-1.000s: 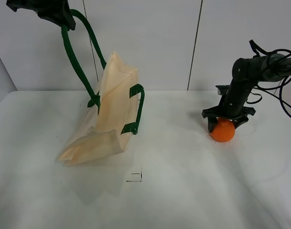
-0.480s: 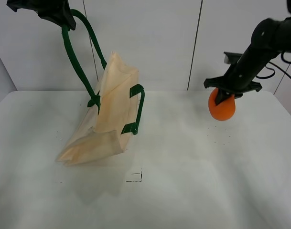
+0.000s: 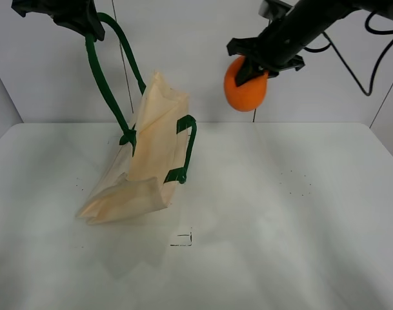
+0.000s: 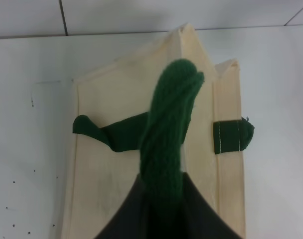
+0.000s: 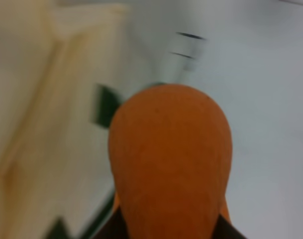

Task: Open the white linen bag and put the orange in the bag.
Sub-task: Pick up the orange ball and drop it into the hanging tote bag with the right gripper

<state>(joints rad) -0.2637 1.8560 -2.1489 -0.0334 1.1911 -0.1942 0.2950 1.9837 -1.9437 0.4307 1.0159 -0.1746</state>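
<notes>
Orange fruit is what my right end effector (image 3: 253,67) is clamped on: the orange (image 3: 246,89) hangs from it by its top, high in the air, right of the white linen bag (image 3: 152,152) and well above the bench (image 3: 286,219). My left end effector (image 3: 88,29) is closed on one dark green strap handle (image 3: 104,84), holding the bag's top up while its base rests on the bench. I judge this the carry step; next comes bringing the fruit over the mouth and lowering it in. Cream cloth sags, creased; the mouth looks barely parted.

Left arm (image 3: 54,11) and right arm (image 3: 312,19) are matte black. Thin black cables (image 3: 365,93) loop off the right. The right gripper (image 3: 253,64) has a flat, flared bracket.
</notes>
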